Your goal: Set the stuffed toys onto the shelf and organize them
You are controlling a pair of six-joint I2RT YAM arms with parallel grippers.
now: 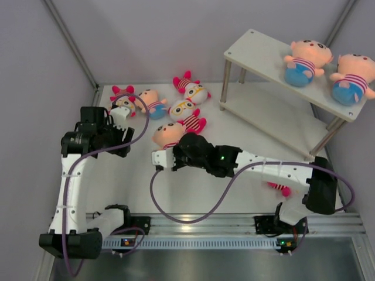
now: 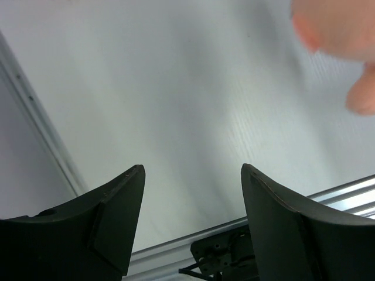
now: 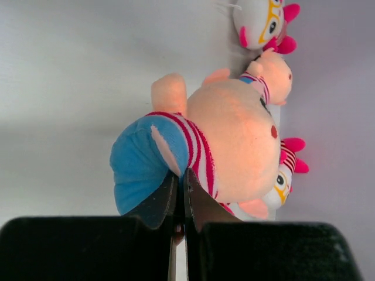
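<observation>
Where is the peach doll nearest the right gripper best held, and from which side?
Hold the peach doll at its waist, where striped shirt meets blue shorts: the body is narrower and soft there, the head too wide. Come from the shorts end, since pink dolls crowd the head side. The right gripper seems to pinch there.

Nothing legible: no text, label, brand, number or sign to be read in any of the three views.
</observation>
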